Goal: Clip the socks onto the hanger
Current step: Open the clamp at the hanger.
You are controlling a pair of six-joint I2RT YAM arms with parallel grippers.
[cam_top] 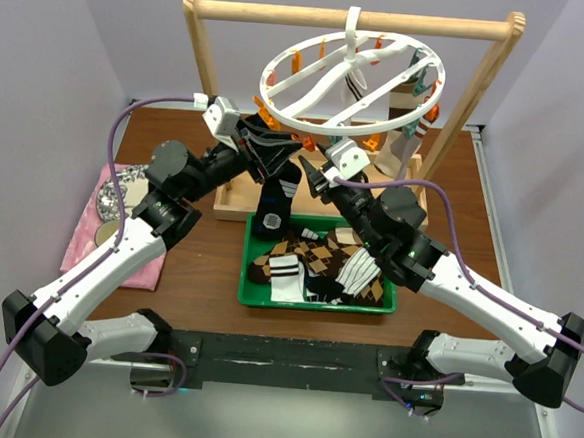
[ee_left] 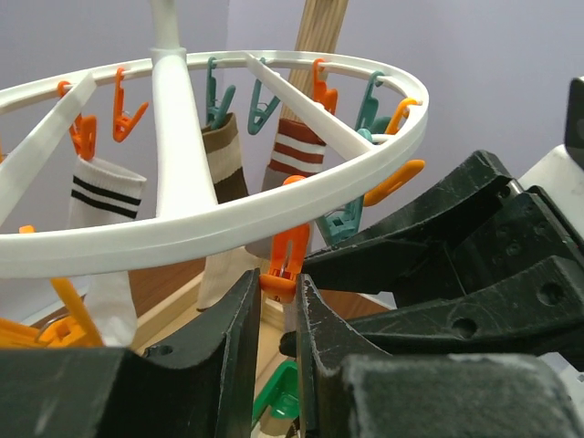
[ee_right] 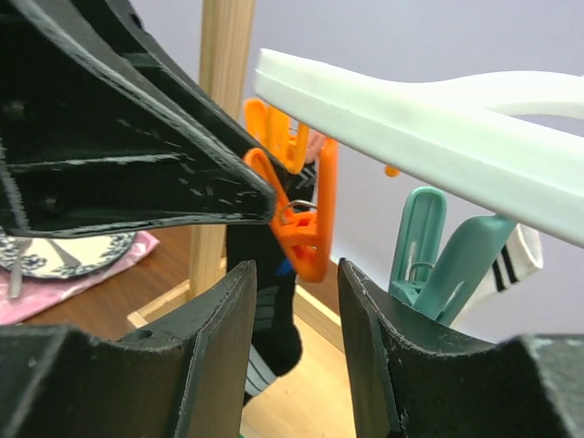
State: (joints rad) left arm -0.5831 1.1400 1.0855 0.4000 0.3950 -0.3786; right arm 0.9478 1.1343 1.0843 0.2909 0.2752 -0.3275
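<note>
The white ring hanger (cam_top: 352, 78) hangs from the wooden bar, with orange and teal pegs round its rim. My left gripper (cam_top: 269, 147) (ee_left: 278, 287) is shut on an orange peg (ee_left: 287, 260) (ee_right: 310, 237) at the near rim. A black sock (cam_top: 273, 206) (ee_right: 274, 321) hangs from the next peg to the left. My right gripper (cam_top: 315, 178) (ee_right: 294, 269) is open just beneath the peg, holding nothing. Other socks (ee_left: 105, 201) hang clipped on the far side. More socks (cam_top: 319, 266) lie in the green tray (cam_top: 246, 268).
The light wooden frame (cam_top: 351, 20) with its base board (cam_top: 227, 211) stands behind the tray. A pink cloth (cam_top: 85, 237) with a patterned plate (cam_top: 124, 187) lies at the left. Both arms meet close together under the hanger's near rim.
</note>
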